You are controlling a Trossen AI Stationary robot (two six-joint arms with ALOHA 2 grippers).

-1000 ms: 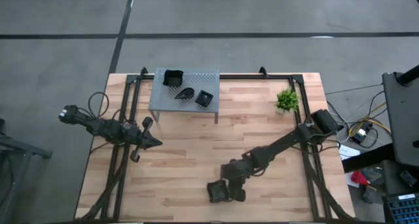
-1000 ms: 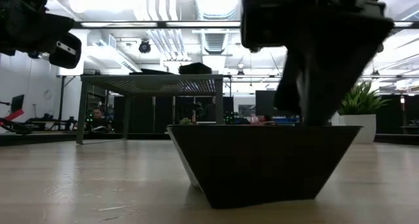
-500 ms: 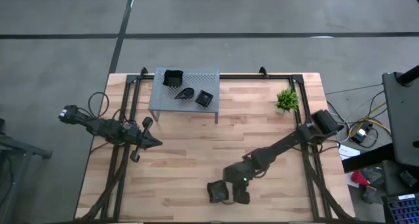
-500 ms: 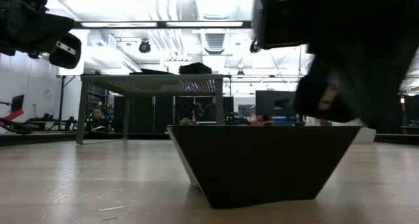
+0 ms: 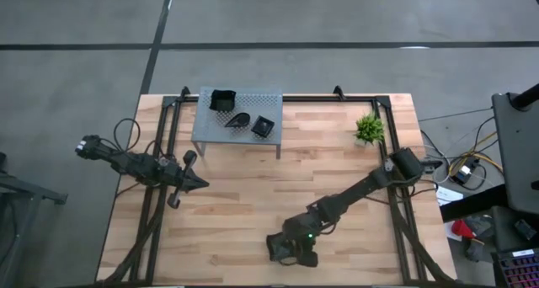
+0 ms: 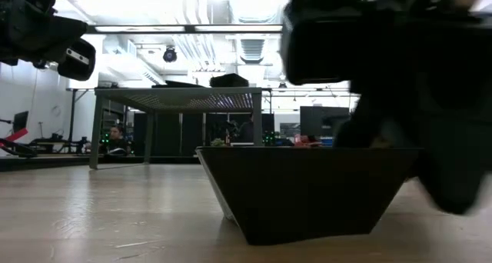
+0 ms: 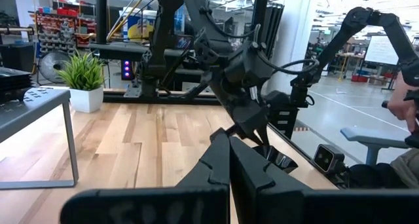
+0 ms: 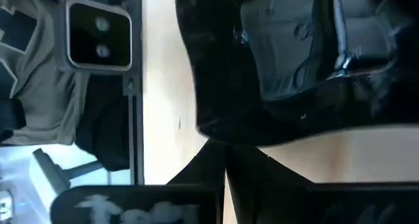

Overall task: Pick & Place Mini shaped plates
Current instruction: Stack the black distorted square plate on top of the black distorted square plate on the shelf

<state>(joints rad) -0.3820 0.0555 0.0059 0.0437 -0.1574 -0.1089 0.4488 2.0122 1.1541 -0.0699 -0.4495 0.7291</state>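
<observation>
The right tool (image 5: 290, 253) sits low at the near edge of the tabletop (image 5: 244, 195), its fingers pressed together with no gap. In the right wrist view the closed fingers (image 8: 226, 165) meet the rim of a glossy black plate (image 8: 288, 60); whether they pinch that rim or only touch it cannot be told. The low view shows this plate (image 6: 307, 190) resting flat on the wood.

Three more black plates lie on the grey perforated stand (image 5: 206, 130) at the far side: a square one (image 5: 222, 99), a teardrop one (image 5: 237, 120) and a small square one (image 5: 264, 126). A green plant (image 5: 369, 129) stands near the far right corner.

The left tool (image 5: 200, 184) waits over the left side, fingers shut and holding nothing.
</observation>
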